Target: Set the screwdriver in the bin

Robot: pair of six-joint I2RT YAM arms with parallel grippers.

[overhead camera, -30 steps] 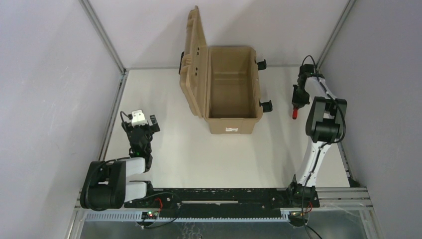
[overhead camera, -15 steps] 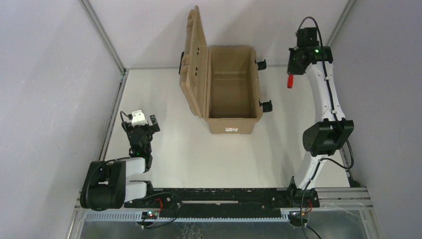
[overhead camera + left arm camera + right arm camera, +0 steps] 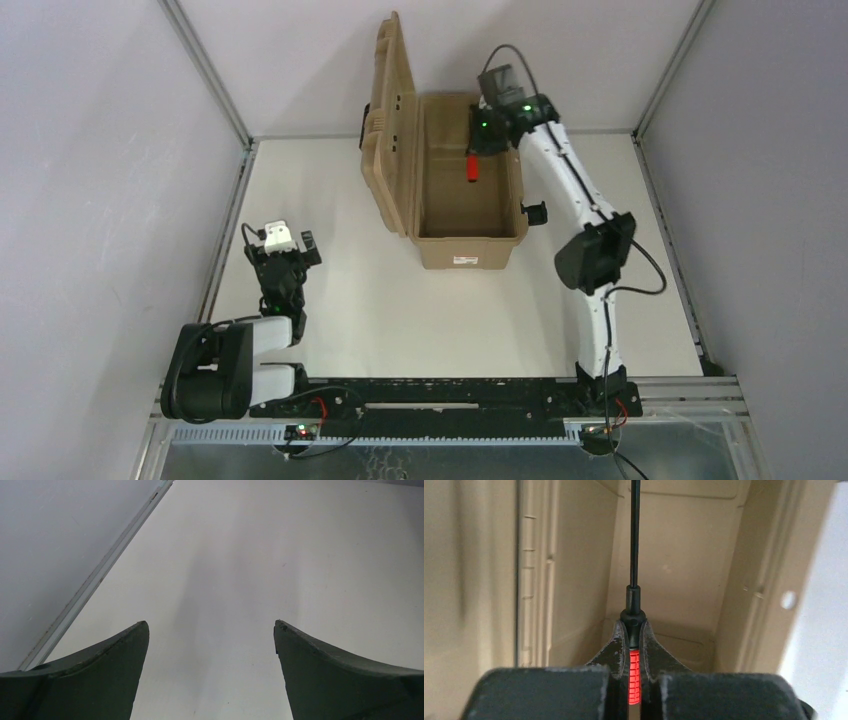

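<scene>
The bin is a tan case with its ribbed lid swung open to the left. My right gripper hangs over the bin's far end, shut on the screwdriver, whose red handle shows below the fingers. In the right wrist view the gripper clamps the red handle of the screwdriver, and the dark shaft points out over the bin's inside. My left gripper is open and empty over the table at the left; the left wrist view shows its gripper above bare table.
Black latches stick out on the bin's right side. A metal frame rail runs along the table's left edge. Grey walls close in on both sides.
My right arm has lifted the screwdriver from the table at the right and swung it left, from beside the bin to over its far end. The left arm has not moved.
</scene>
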